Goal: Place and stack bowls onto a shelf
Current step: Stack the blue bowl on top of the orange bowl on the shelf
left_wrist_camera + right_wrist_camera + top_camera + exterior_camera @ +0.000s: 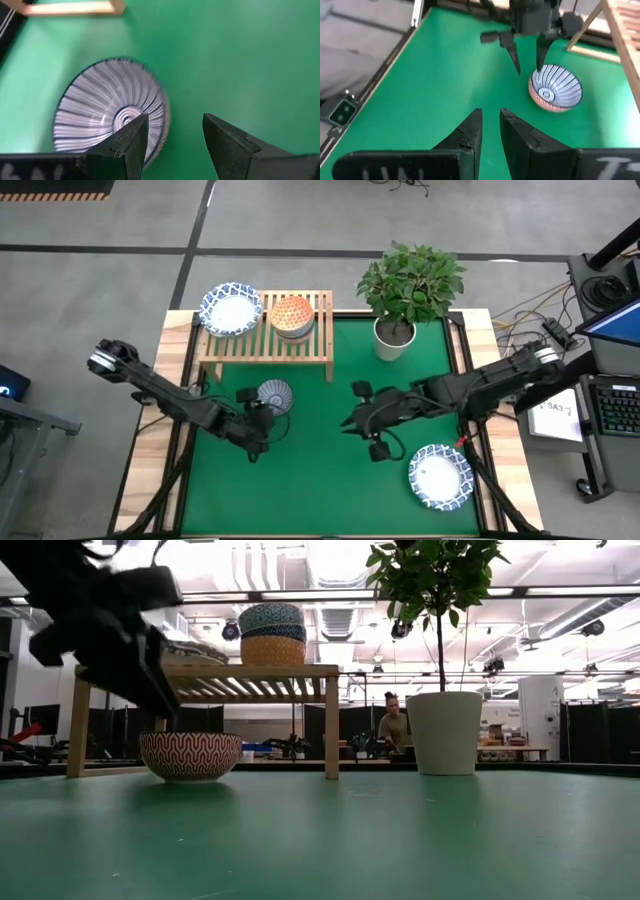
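Observation:
A small deep bowl (274, 393), red-orange patterned outside (190, 755) and blue-striped inside (107, 112), stands on its foot on the green mat in front of the shelf (265, 340). My left gripper (172, 137) hovers open just above the bowl's near rim, slanting down; one finger is over the inside, the other outside (527, 60). It stays a little clear of the rim in the low view (165, 705). My right gripper (491, 120) hangs over the mat's middle (352, 423), only a narrow gap between its fingers, holding nothing. On the shelf rest a wide white blue-rimmed bowl (231, 309) and stacked small bowls (292, 316).
A potted plant in a white pot (395, 335) stands at the shelf's right end. Another wide white blue-rimmed bowl (440, 476) lies on the mat at the near right. A person (392, 725) sits in the room far behind the table.

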Controlling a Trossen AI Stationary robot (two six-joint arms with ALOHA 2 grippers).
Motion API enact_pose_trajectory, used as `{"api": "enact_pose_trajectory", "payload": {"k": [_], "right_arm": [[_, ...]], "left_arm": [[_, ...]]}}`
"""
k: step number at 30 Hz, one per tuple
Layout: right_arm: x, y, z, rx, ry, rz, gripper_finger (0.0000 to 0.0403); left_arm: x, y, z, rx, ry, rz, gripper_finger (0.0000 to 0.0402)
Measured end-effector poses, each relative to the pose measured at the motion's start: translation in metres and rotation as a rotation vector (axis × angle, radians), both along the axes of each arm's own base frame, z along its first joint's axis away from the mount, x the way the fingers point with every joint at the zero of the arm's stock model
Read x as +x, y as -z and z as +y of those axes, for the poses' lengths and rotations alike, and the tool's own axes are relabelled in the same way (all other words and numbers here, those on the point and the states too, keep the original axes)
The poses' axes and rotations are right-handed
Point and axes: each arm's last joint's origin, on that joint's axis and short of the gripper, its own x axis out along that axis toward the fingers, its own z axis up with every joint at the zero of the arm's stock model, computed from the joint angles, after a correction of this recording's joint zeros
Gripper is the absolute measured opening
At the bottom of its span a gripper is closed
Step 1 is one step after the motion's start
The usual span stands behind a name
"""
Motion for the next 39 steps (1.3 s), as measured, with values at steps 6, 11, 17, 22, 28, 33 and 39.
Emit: {"api": "enact_pose_trajectory", "payload": {"k": [6, 11, 17, 22, 28, 33, 39], "right_arm": [[-0.024, 0.021, -0.007, 0.063, 0.007, -0.17, 0.0057], [-0.043, 0.039, -0.013, 0.102, 0.014, -0.249, 0.0057], [-0.055, 0.049, -0.016, 0.136, 0.022, -0.297, 0.0057], [-0.055, 0.052, -0.016, 0.132, 0.022, -0.291, 0.0057], [-0.054, 0.056, -0.016, 0.126, 0.022, -0.264, 0.0057], [-0.055, 0.057, -0.016, 0.124, 0.022, -0.26, 0.0057], [-0.056, 0.061, -0.016, 0.12, 0.021, -0.25, 0.0057]], "left_arm": [[0.006, 0.012, 0.013, -0.022, -0.013, 0.114, 0.0151], [0.012, 0.022, 0.023, -0.019, -0.049, 0.161, 0.0133], [0.017, 0.026, 0.022, -0.034, -0.04, 0.193, 0.0104], [0.024, 0.03, 0.019, -0.06, -0.017, 0.234, 0.0049], [0.037, 0.013, 0.009, -0.111, 0.067, 0.218, 0.001], [0.048, -0.02, -0.002, -0.07, 0.158, 0.211, 0.0005], [0.057, -0.071, -0.008, 0.002, 0.262, 0.212, 0.0004]]}}
